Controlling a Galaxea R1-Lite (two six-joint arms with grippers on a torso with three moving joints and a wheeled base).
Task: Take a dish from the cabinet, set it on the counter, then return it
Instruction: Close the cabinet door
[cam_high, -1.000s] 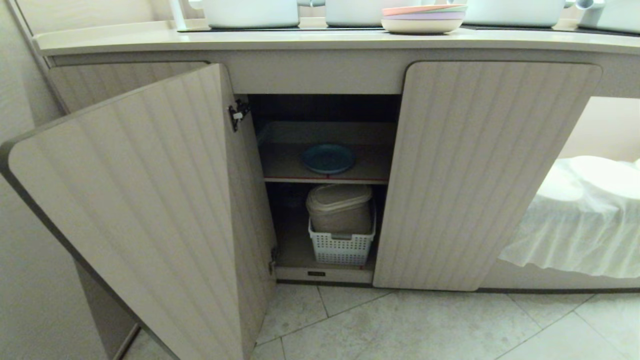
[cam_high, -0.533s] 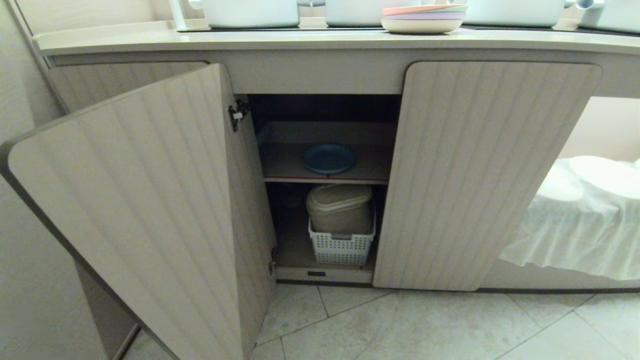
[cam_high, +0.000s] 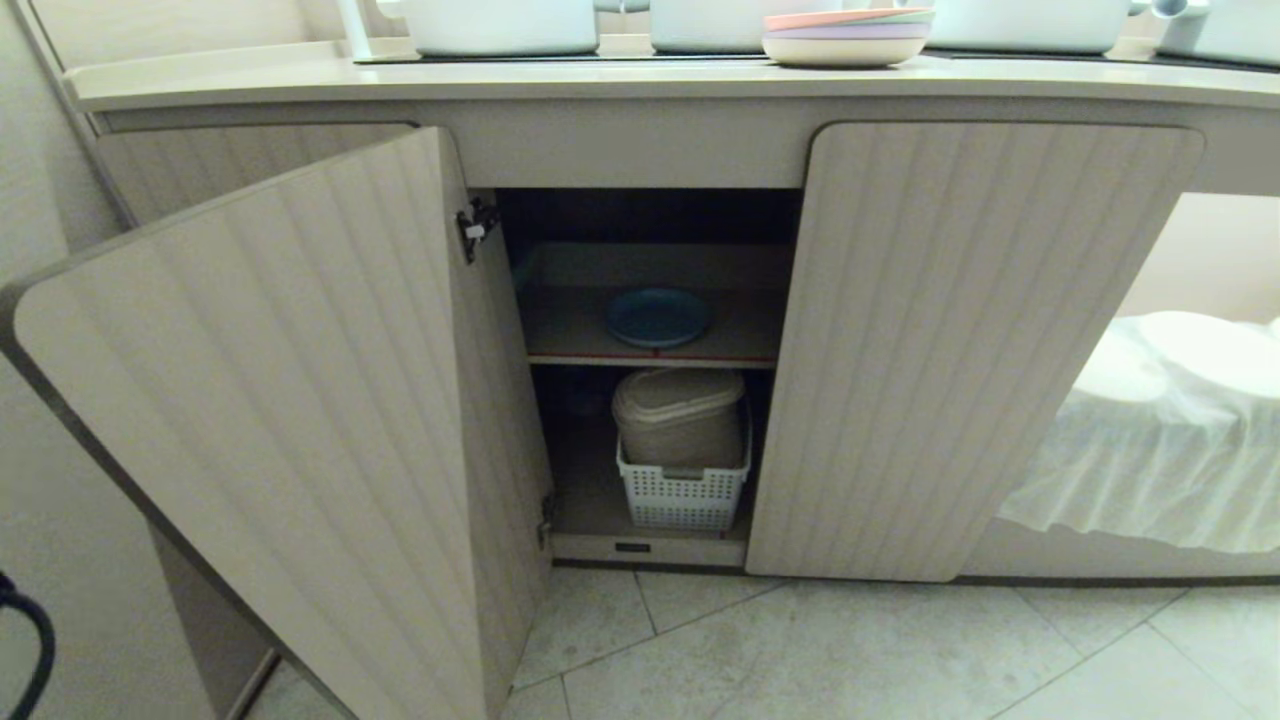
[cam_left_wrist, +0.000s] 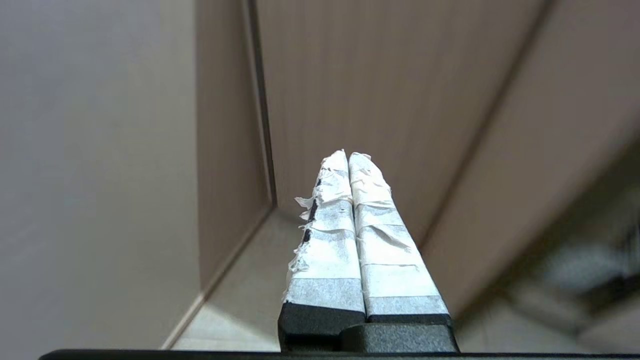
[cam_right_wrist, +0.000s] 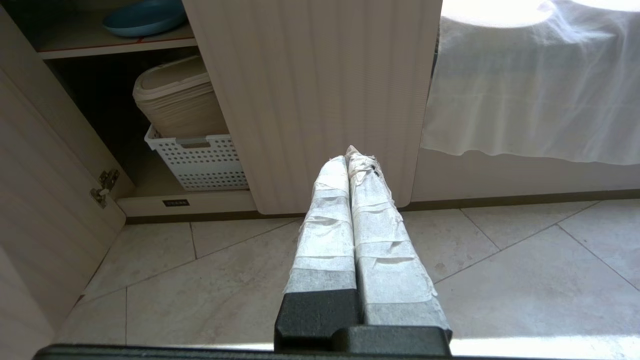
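One dish (cam_high: 657, 317) lies flat on the cabinet's (cam_high: 940, 340) inner shelf, untouched, so the fetching step has barely begun; one counter (cam_high: 640, 80) waits above. Both grippers sit well short of the dish: the left gripper (cam_left_wrist: 348, 156), jaws pressed together, faces the open door (cam_high: 280, 400); the right gripper (cam_right_wrist: 352, 155), jaws likewise pressed together, points at the shut door, the dish far beyond and to one side. I judge the next move calls for spreading one pair and reaching into the shelf. One basket (cam_high: 684, 492); one plate stack (cam_high: 846, 36).
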